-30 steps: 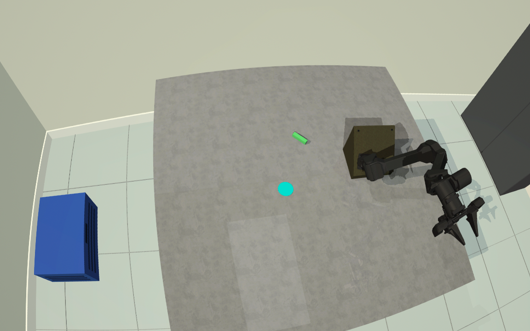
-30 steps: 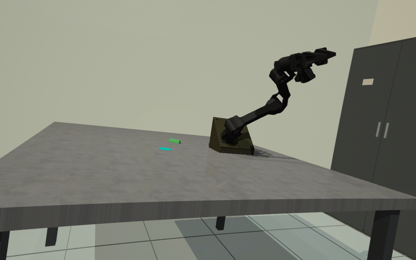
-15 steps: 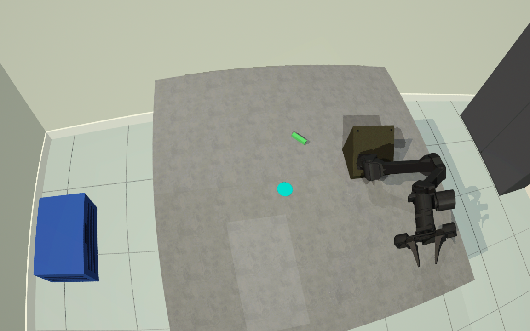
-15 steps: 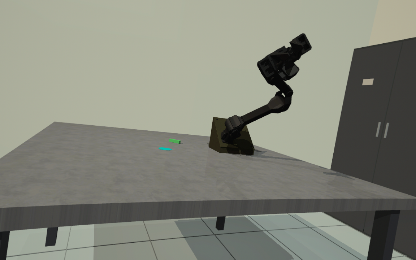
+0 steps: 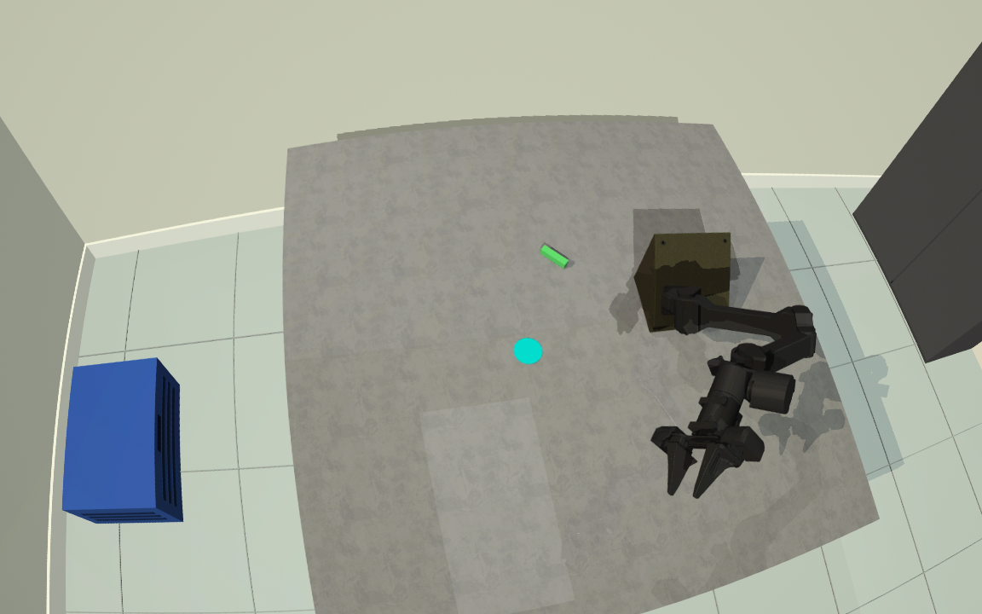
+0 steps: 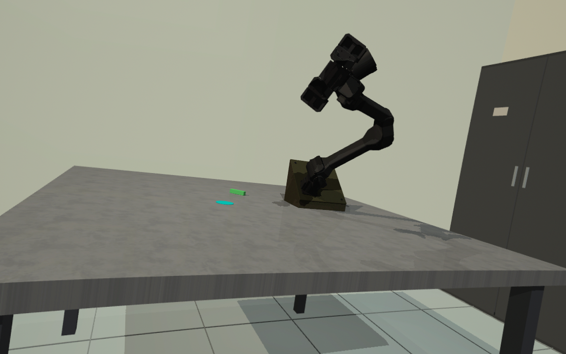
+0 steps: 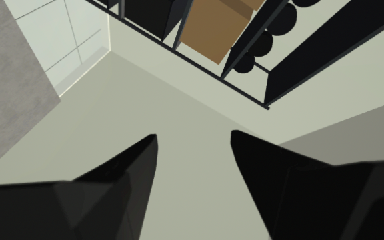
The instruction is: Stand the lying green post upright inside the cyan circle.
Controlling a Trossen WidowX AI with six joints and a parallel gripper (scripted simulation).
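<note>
The green post (image 5: 554,256) (image 6: 237,191) lies on its side on the table, left of the arm's base block. The cyan circle (image 5: 527,350) (image 6: 224,202) is flat on the table, and nothing stands on it. In the top view the circle is below and a little left of the post. My gripper (image 5: 684,496) (image 7: 194,139) is partly open with nothing between its fingers. It is high above the table, to the lower right of the circle in the top view, far from the post. In the exterior view its fingertips are hard to make out. The wrist view shows neither post nor circle.
The arm's base block (image 5: 693,251) (image 6: 294,187) stands on the grey table (image 5: 372,305) (image 6: 144,237), right of the post. A blue cabinet (image 5: 112,435) stands on the floor at the left. A dark cabinet (image 5: 937,190) (image 6: 531,132) stands at the right. The wrist view shows a shelf rack (image 7: 199,65).
</note>
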